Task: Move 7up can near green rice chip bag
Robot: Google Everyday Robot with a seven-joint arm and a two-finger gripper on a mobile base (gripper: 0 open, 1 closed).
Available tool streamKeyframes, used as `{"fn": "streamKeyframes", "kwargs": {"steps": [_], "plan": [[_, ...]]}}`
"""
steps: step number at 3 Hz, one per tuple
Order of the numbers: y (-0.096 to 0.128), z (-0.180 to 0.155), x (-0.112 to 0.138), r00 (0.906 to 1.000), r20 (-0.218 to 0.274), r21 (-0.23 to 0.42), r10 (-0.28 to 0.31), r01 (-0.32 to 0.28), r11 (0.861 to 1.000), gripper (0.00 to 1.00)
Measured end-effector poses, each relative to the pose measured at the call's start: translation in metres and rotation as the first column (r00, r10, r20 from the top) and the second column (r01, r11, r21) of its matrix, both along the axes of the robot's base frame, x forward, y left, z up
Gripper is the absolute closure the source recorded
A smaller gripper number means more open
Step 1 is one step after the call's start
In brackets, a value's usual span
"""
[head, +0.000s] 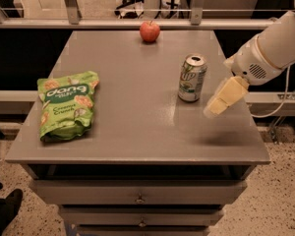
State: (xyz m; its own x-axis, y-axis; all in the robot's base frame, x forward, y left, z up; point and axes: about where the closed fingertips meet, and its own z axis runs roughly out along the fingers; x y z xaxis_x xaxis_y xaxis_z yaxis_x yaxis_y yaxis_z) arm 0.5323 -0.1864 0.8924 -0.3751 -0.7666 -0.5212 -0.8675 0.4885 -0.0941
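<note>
Pincer [221,98] of mine hung above the desk's [137,127] right side, wide open, the green rice chip bag [66,105] lying far left, the 7up can [191,77] upright just left of the pincer, a red apple [150,31] beyond.
</note>
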Motion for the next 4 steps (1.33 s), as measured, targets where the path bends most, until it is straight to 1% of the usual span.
{"fn": "streamKeyframes", "kwargs": {"steps": [1,2,3,4], "plan": [[0.015,-0.007,0.023,0.9988,0.037,0.141,-0.032,0.026,0.99,0.0],[0.033,-0.006,0.039,0.995,0.085,0.273,-0.053,0.028,0.962,0.0],[0.046,-0.006,0.053,0.9873,0.128,0.402,-0.095,0.036,0.915,0.0],[0.055,-0.008,0.06,0.9825,0.142,0.466,-0.121,0.042,0.884,0.21]]}}
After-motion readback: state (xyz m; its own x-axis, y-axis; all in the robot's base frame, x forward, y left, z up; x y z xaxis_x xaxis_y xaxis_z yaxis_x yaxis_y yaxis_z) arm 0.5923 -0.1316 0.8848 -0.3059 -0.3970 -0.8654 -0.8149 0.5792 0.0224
